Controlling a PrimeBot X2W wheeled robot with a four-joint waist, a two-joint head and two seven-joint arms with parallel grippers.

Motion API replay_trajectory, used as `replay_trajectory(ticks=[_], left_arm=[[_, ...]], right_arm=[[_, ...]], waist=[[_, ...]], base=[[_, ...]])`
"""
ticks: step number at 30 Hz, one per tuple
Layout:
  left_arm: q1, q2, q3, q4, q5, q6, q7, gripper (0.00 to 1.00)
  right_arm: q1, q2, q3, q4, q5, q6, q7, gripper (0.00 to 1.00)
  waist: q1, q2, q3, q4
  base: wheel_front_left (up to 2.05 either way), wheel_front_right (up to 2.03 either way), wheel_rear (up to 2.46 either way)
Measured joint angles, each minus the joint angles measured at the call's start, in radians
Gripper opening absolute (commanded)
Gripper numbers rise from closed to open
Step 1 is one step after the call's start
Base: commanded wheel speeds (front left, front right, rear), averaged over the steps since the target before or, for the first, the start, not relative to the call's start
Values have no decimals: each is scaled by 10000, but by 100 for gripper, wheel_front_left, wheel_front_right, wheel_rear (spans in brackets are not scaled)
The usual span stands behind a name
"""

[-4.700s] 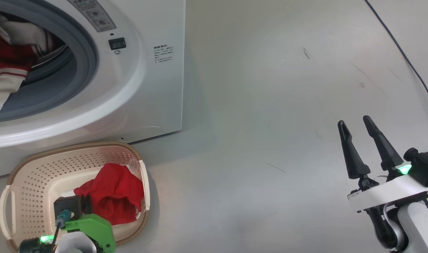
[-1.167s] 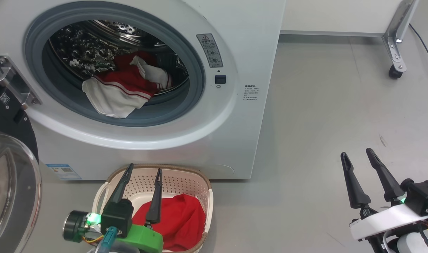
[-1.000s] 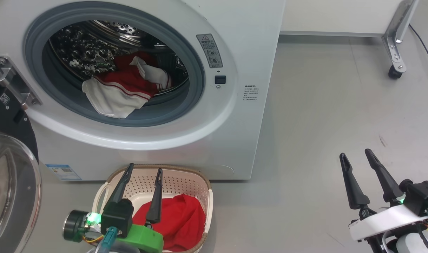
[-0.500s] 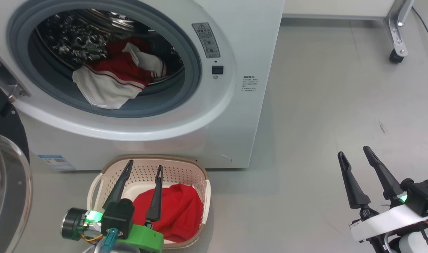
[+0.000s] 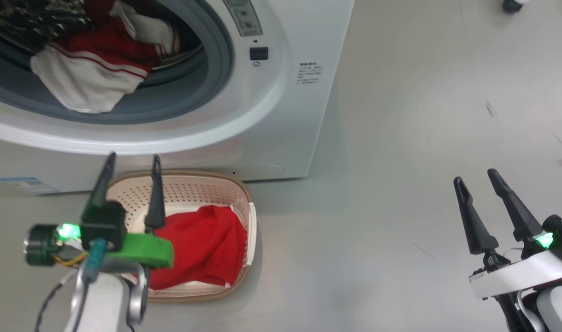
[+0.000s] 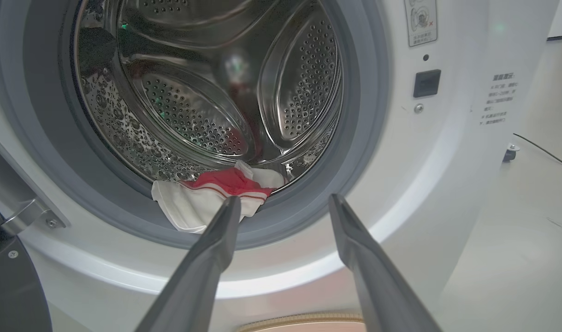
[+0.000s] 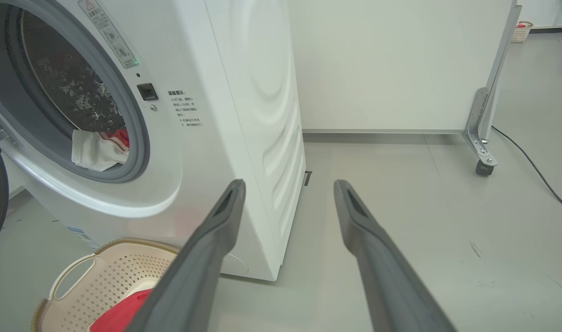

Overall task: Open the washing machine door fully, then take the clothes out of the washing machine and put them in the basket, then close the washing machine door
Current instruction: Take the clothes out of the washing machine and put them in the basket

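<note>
Both claws stand spread and empty: left gripper (image 5: 133, 158) above the basket (image 5: 244, 193), pointing at the washing machine (image 5: 281, 115), right gripper (image 5: 475, 177) well apart over the floor (image 5: 400, 138). Left wrist view reveals the steel drum (image 6: 193, 110) behind the clothes (image 6: 202, 207) at its mouth.

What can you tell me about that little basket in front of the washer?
The basket is small, cream plastic, a rounded rectangle with walls full of little holes and a brown woven-look rim. A loop handle shows at one end. It sits upright on the grey floor, close in front of the washing machine, below its round opening. A crumpled red garment lies inside, covering much of the bottom.
</note>
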Motion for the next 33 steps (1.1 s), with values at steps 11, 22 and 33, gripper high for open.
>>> replay_trajectory(ticks=[11, 22, 33], left_arm=[[-2251, 706, 1388, 270, 174, 44, 2067, 100], [-4121, 1588, 2084, 771, 508, 44, 4282, 100], [-5818, 2476, 2585, 997, 685, 46, 6518, 100]], right_arm=[[-829, -63, 178, -157, 493, 0, 0, 100], [-1500, 2, 378, -153, 894, 0, 0, 100], [-2126, 240, 679, -84, 1260, 0, 0, 100]], waist=[[0, 0, 1291, -893], [0, 0, 2312, -1688], [0, 0, 3191, -2435]], base=[[0, 0, 0], [0, 0, 0], [0, 0, 0]])
